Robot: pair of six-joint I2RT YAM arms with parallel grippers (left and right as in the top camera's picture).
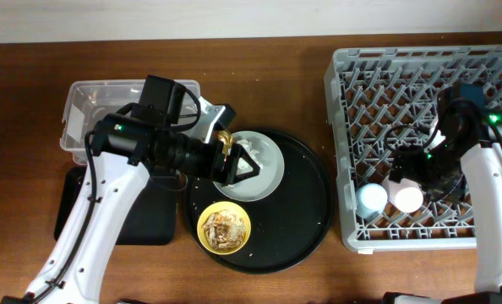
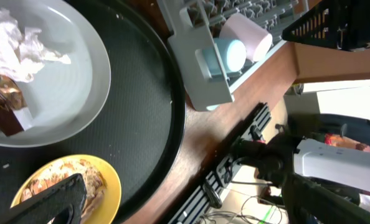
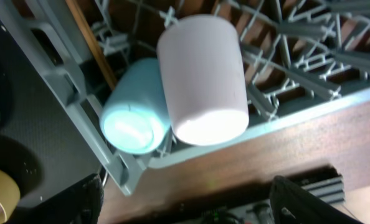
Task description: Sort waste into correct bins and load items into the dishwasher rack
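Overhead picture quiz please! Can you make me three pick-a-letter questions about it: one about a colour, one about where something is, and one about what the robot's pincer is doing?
1. What colour is the bowl holding the food scraps?
A pink
B yellow
C blue

2. Where are the blue cup and the pink cup?
A inside the bowl
B in the dishwasher rack
C held up in the air

3. How is the right pincer?
A shut on the pink cup
B shut on the blue cup
C open, gripping nothing

Answers:
1 B, the bowl's rim is bright yellow.
2 B, both cups sit side by side in a corner of the rack.
3 C, the right wrist view shows its fingers wide apart and off both cups.
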